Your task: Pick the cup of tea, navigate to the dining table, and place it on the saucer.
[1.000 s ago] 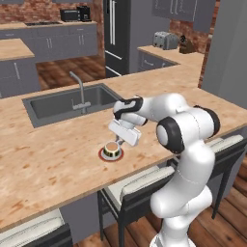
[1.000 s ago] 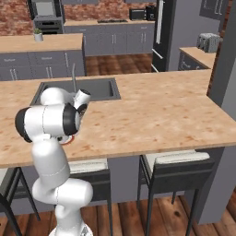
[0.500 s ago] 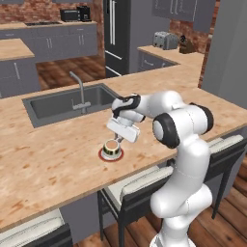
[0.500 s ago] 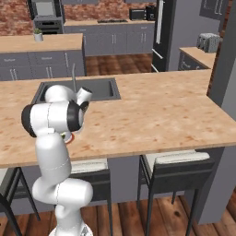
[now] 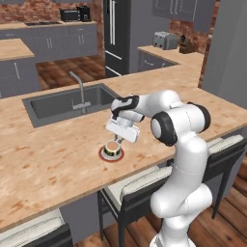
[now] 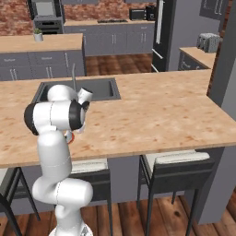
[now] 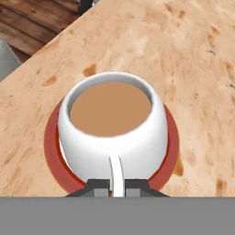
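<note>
The cup of tea (image 5: 112, 148), a white mug full of light brown liquid, stands upright on the red-rimmed saucer (image 5: 102, 155) near the front edge of the dining table (image 5: 48, 164). My gripper (image 5: 117, 141) hangs just above and to the right of the cup, shut on its handle. In the hand view the cup (image 7: 112, 119) sits centred on the saucer (image 7: 50, 142), and the thin white handle runs down between my fingertips (image 7: 98, 183) at the gripper (image 7: 117, 183). From the right base view my arm hides the cup; a sliver of the saucer (image 6: 70, 136) shows.
The grey sink (image 5: 67, 101) and its faucet (image 5: 79, 89) lie just behind the saucer. Stools (image 5: 140, 185) stand under the table's front edge. A toaster (image 5: 165, 40) sits on the far counter. Bare wood spreads to the right (image 6: 152, 110).
My elbow has swung slightly to the left. The cup and the saucer stay where they were, with the gripper still at the handle.
</note>
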